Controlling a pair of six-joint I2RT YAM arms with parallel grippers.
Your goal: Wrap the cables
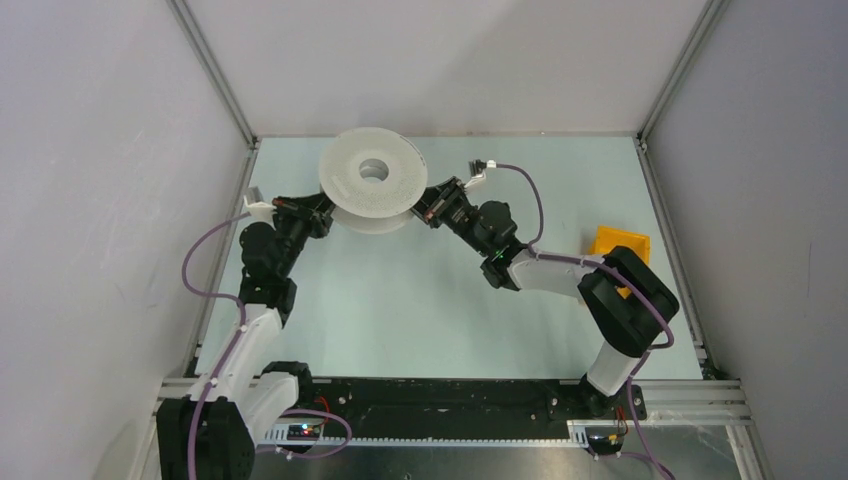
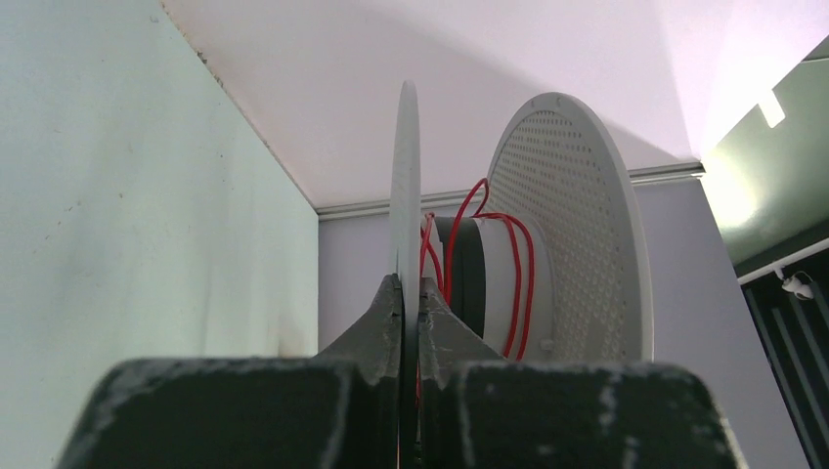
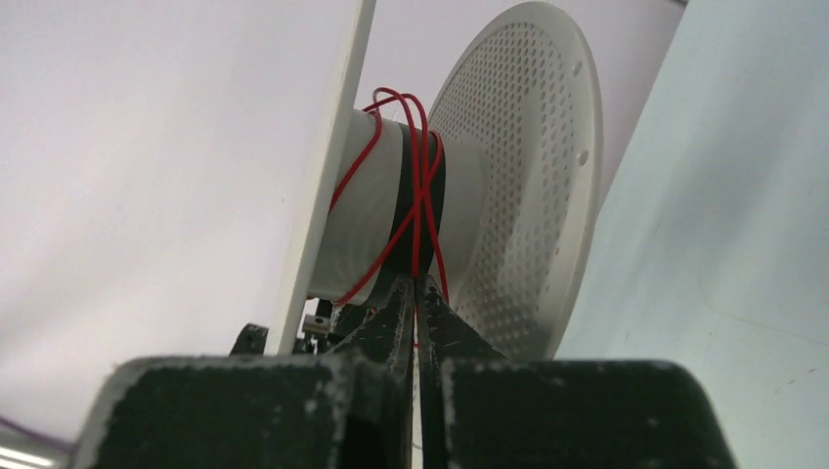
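**Pale green bench, spool raised at its far side**

White walls boxed in the bench (image 1: 400,300), and a yellow bin (image 1: 618,243) sat at its right edge, partly under the right arm. From above, a white spool (image 1: 372,180) was held off the surface near the back wall, with an arm reaching to it from each side. No wire could be made out at that range.

The wrist cameras showed more. The left pincer (image 2: 411,283) was clamped on the edge of the thin lower flange, its fingers nearly touching. A thin red cable (image 3: 420,195) lay in a few loose, crossing turns around the core, over a dark band, between that flange and the upper one. The right pincer (image 3: 415,283) was closed to a sliver just below the core. A strand ran down into the gap, so it seemed to be pinching the cable, though the contact itself was hard to see.
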